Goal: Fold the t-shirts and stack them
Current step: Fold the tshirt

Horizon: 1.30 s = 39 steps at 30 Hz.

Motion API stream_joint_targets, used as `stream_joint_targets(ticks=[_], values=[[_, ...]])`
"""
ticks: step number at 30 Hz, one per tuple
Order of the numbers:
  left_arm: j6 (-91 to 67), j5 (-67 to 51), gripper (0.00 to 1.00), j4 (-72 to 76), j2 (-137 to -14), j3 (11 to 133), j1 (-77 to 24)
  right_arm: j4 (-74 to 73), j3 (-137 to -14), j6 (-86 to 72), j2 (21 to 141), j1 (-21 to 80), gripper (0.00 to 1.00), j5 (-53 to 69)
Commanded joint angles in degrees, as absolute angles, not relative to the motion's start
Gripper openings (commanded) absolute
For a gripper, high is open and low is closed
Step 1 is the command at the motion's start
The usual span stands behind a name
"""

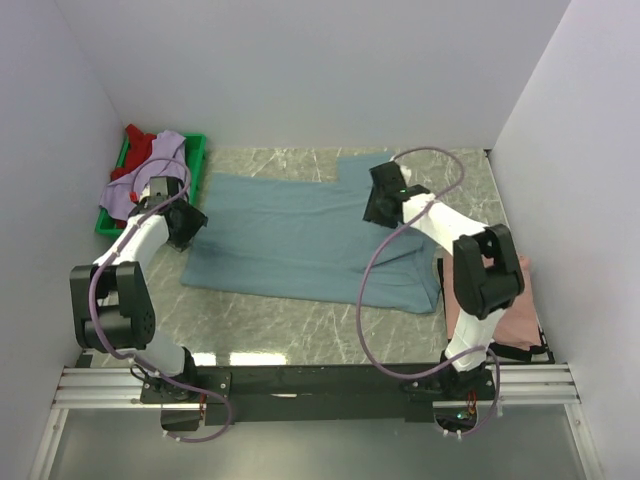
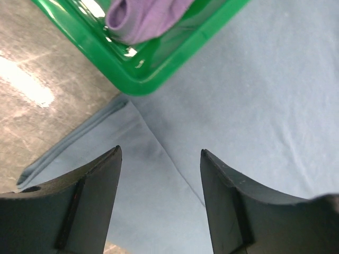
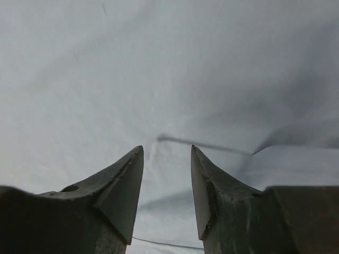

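Presently empty: left fingers [image 2: 85, 201] wide, right fingers [image 3: 116, 196] narrower, over grey-blue t-shirt [image 1: 290, 230]

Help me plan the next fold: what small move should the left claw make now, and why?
Probably lower the left claw onto the folded-in left edge of the grey-blue t-shirt, beside the green tray, and pinch it. Its jaws stand open and empty above that edge, the right claw is open too, and the shirt lies mostly spread flat.
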<state>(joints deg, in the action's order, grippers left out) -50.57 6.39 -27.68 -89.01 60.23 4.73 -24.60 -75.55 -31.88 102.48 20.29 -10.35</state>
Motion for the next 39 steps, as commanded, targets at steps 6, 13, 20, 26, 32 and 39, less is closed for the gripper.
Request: stream_joint_targets(ticks=[6,13,20,26,32,39], values=[[-48.96,1.76,0.66,-26.1,-84.11,59.33,4.48,-28.65,-80.24,-34.28,109.77,23.73,0.44,-11.78],[-48.43,1.5,0.66,-26.37,-83.76,59.33,4.48,-29.09,-80.6,-35.51,112.06,24.26,0.42,-12.39],[-48.43,1.23,0.65,-25.58,-83.85,58.54,4.48,-28.3,-81.03,-35.95,113.55,24.96,0.42,-11.86],[-48.43,1.05,0.64,-25.66,-84.38,58.71,4.48,-28.74,-82.53,-36.12,114.96,25.31,0.41,-12.48],[-48.34,1.23,0.64,-25.84,-84.29,58.8,4.48,-28.39,-81.56,-36.65,113.91,25.58,0.25,-13.01],[-48.34,1.23,0.63,-25.66,-84.73,58.62,4.48,-28.39,-81.12,-36.65,111.71,25.66,0.0,-13.27]])
